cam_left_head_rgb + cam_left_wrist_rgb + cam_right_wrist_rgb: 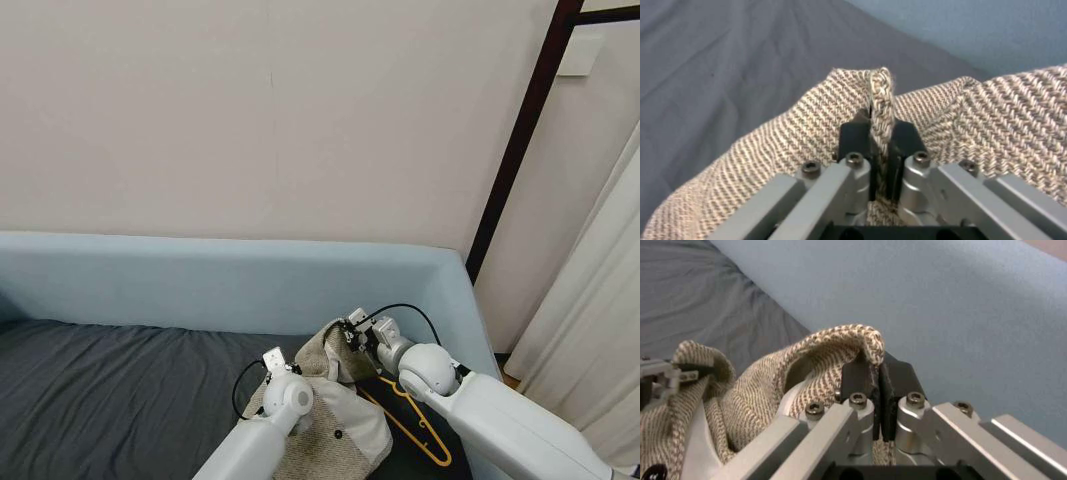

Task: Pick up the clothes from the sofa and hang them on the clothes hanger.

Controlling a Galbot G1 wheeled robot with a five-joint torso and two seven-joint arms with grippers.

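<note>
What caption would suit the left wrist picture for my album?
Left gripper pinching a fold of the herringbone garment over the dark sofa seat.

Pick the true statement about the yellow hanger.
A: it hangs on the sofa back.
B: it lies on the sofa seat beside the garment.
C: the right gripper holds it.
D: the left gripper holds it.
B: the yellow hanger lies flat on the sofa seat by the garment; the left gripper and right gripper each pinch fabric.

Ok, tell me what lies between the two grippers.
Head view: the woven garment spans from left gripper to right gripper, both shut on it.
</note>
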